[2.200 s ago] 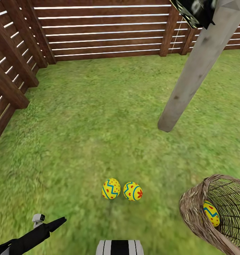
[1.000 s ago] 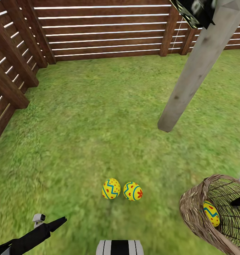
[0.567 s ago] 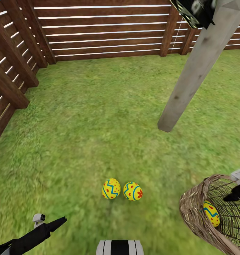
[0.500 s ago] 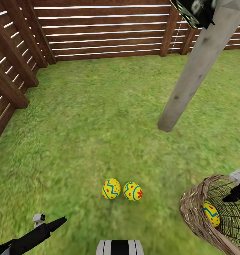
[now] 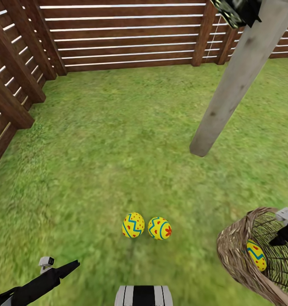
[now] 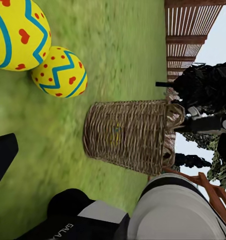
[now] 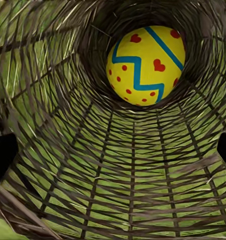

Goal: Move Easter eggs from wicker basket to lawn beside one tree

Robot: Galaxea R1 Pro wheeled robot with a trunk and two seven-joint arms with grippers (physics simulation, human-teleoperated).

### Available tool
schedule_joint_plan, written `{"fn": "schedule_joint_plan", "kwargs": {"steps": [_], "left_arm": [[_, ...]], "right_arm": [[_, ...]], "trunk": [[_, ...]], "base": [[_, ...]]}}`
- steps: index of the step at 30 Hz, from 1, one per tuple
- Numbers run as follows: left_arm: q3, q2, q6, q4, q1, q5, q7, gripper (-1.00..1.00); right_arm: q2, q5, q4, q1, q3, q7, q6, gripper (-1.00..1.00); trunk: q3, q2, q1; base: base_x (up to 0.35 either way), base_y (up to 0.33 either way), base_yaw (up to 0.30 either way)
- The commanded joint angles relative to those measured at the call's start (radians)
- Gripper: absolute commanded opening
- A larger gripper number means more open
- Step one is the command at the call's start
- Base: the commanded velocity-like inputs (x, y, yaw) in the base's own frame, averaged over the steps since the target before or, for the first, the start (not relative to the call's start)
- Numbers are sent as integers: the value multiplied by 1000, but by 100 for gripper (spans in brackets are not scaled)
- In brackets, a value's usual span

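Head view: against the earlier frames the whole picture is seen shifted slightly, so the camera has moved, while the right pincer [image 5: 284, 229], not in sight at first, has since come in over the rim of the wicker basket [image 5: 233, 250] and is now seen at its mouth; how far it is open cannot be told, and nothing is seen held in it. The lawn [image 5: 118, 140], a wide stretch of short, bright green grass, is bounded by a brown slatted fence [image 5: 126, 34], and a straight, smooth, pale grey-brown tree [image 5: 229, 93] trunk is rooted beyond the basket. The basket, of loosely woven tan wicker, is shown standing upright at the right, with one egg [image 5: 256, 255] inside it. Two eggs [image 5: 133, 225] are laid close together on the grass between the arms, well apart from the trunk, unmoved since the earlier frames. The left pincer [image 5: 61, 268] is held low over the grass, dark and slim; its opening cannot be told, and nothing is gripped. From the left wrist view the basket [image 6: 128, 135] is seen from outside as a ribbed barrel, with the two eggs [image 6: 60, 72] close by, details hidden from the head. From the right wrist view the see-through lattice of the basket [image 7: 118, 175] is seen from within, and the last egg [image 7: 145, 65], yellow with a blue zigzag and red spots, is lodged at its bottom.
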Motion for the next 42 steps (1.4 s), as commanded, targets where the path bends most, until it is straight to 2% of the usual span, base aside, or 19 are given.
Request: {"fn": "schedule_joint_plan", "kwargs": {"steps": [1, 6, 11, 14, 17, 29, 34, 37, 39, 42], "left_arm": [[-8, 1, 10, -1, 0, 7, -4, 100], [-8, 1, 10, -1, 0, 7, -4, 100], [-8, 1, 10, -1, 0, 7, -4, 100], [-8, 0, 10, -1, 0, 7, -4, 100], [-8, 0, 10, -1, 0, 7, -4, 100], [-8, 0, 10, -1, 0, 7, -4, 100], [-8, -1, 10, -1, 0, 6, -4, 100], [-8, -1, 10, -2, 0, 5, -4, 100], [-8, -1, 9, -2, 0, 6, -4, 100], [-8, -1, 6, -1, 0, 7, -4, 100]], "right_arm": [[3, -5, 4, -4, 12, -1, -15, 100], [24, -8, 48, -4, 68, -2, -73, 100], [37, -86, 80, -4, 120, -2, -105, 100], [42, -110, 86, -4, 158, -5, -144, 100], [46, -118, 88, -4, 177, -17, -165, 100], [47, -128, 90, -5, 185, -42, -179, 100], [49, -159, 89, -4, 185, -52, -179, 100], [60, -165, 89, -4, 185, -83, -179, 100], [76, -168, 89, -4, 185, -128, -180, 100], [87, -175, 89, -4, 185, -183, -180, 100]], "trunk": [[-4, -8, 4], [-20, -43, 23], [-35, -78, 42], [-45, -99, 54], [-54, -120, 65], [-92, -204, 111], [-107, -239, 130], [-117, -253, 138], [-125, -253, 139], [-137, -254, 141]], "base": [[0, 0, 0], [0, 0, 0], [0, 0, 0], [0, 0, 0], [0, 0, 0], [0, 0, 0], [0, 0, 0], [0, 0, 0], [0, 0, 0], [0, 0, 0]]}}
